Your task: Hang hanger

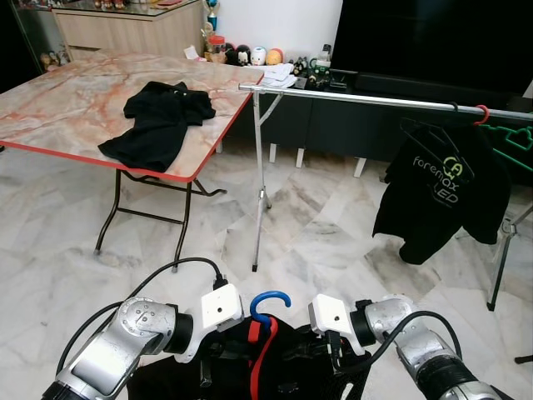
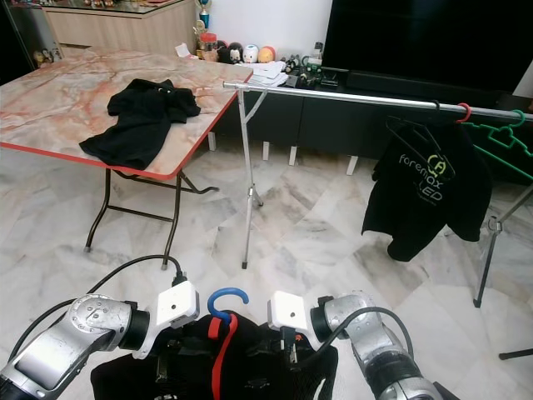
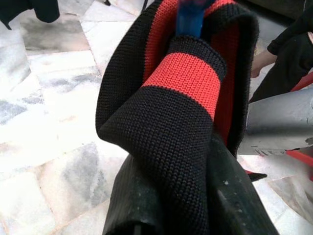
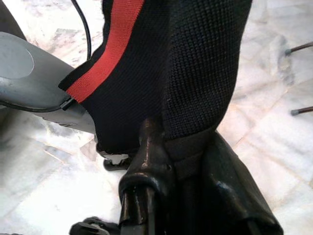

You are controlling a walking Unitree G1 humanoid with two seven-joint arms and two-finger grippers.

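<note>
Low between both arms, holding up the black knit shirt with red trim [image 1: 250, 358] on its blue plastic hanger [image 1: 268, 305], hook pointing upward; left gripper [image 3: 171, 196] and right gripper [image 4: 186, 186] fingers clenching the fabric.

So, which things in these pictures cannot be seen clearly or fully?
- Blue hanger: its hook shows in the eye views; the black and red shirt covers the rest.
- That shirt: its lower part is cut off by the bottom edge of the eye views.
- Left gripper and right gripper: knit fabric is pinched between the fingers and covers part of them.
- Small figures beside the TV: too small to identify.
</note>
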